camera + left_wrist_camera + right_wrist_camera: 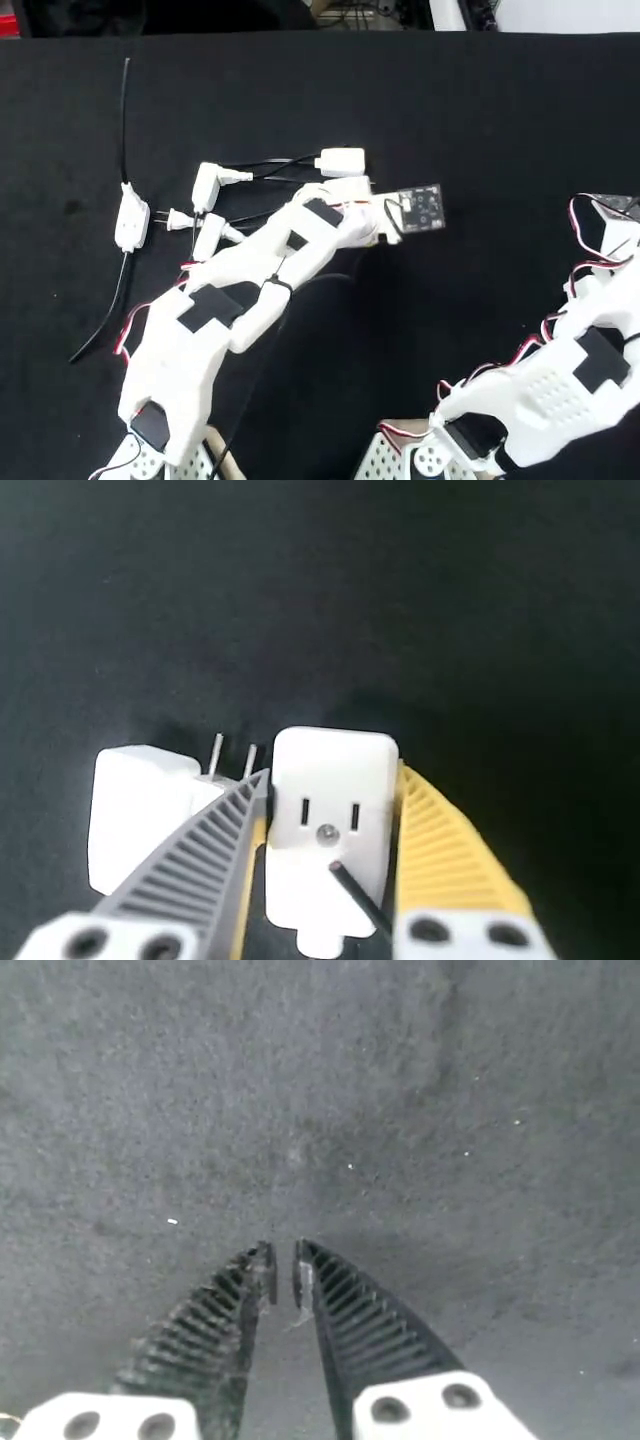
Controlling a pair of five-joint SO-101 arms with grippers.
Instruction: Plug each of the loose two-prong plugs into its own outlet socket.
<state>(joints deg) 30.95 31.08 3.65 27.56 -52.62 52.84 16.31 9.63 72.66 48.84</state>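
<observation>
Left gripper [332, 780] clamped on outlet socket [330, 830], slotted face up. Two-prong plug [140, 820] just beside grey finger, prongs parallel to jaws, apparently ungripped. Right gripper [285, 1272] closed to a slit, empty, well apart.

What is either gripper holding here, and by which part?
The left gripper clamps the white outlet socket by its two sides; the right gripper holds nothing.

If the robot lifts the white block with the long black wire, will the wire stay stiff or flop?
Probably flop: the thin black wire lies in curves on the table, so it would likely droop and trail. It looks light, so the white block should lift easily, though the dragging wire might tug.
</observation>
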